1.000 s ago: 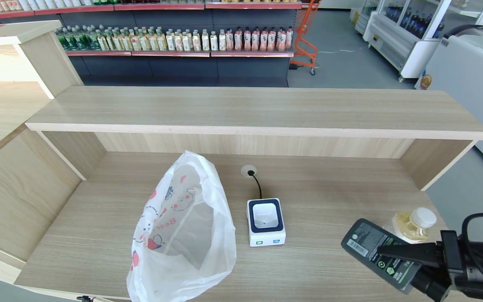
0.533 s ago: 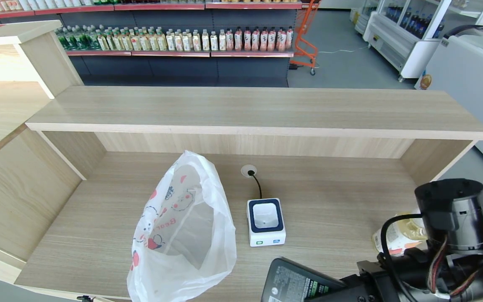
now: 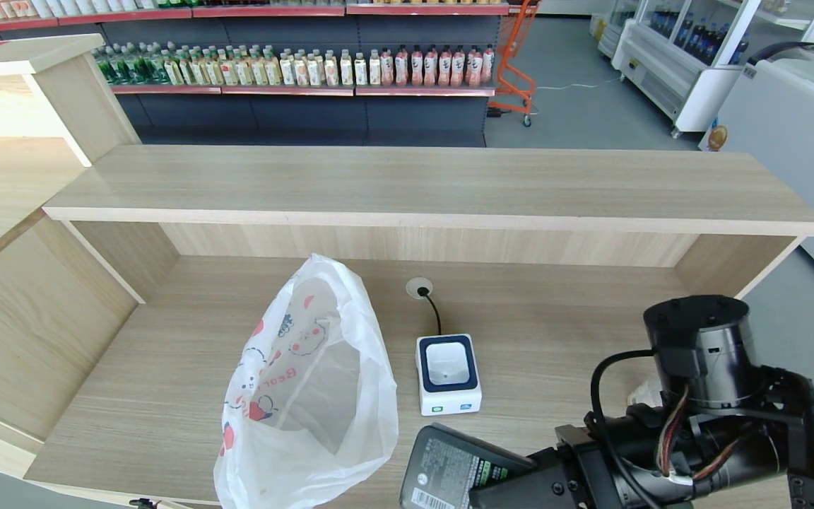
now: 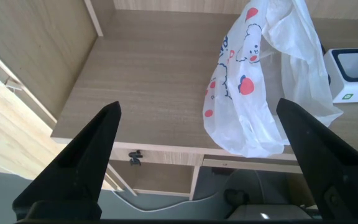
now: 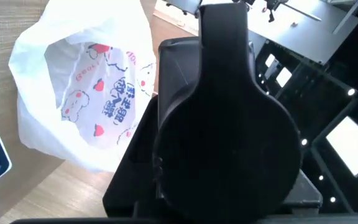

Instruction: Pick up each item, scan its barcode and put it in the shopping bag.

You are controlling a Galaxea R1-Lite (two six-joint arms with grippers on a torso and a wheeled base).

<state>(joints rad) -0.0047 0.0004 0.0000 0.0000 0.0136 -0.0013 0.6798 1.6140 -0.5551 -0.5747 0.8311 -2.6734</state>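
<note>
Head view, status: the right claw [image 3: 502,484] is pinching a dark flat pouch [image 3: 449,466] at the lower centre of the frame. One second ago this pouch sat at the lower right edge. Half a second ago it had reached the lower centre-right. It now hangs just below the scanner [image 3: 448,373] in the picture and just right of the shopping bag [image 3: 308,396]. The scanner, the bag and the tabletop [image 3: 562,332] have not shifted.

I read this as the carry-to-scan step, nearly at station. The printed face of the pouch, with its barcode [image 3: 427,499], is turned up toward the head camera, while the scanner window also faces upward. I judge the pouch must be brought over the window and turned label-down before a read is likely.

In the left wrist view, the left claw [image 4: 199,107] is spread wide with nothing between its fingers. It hangs off the near tabletop edge beside the bag, whose mouth stands open at the upper right of that frame.
</note>
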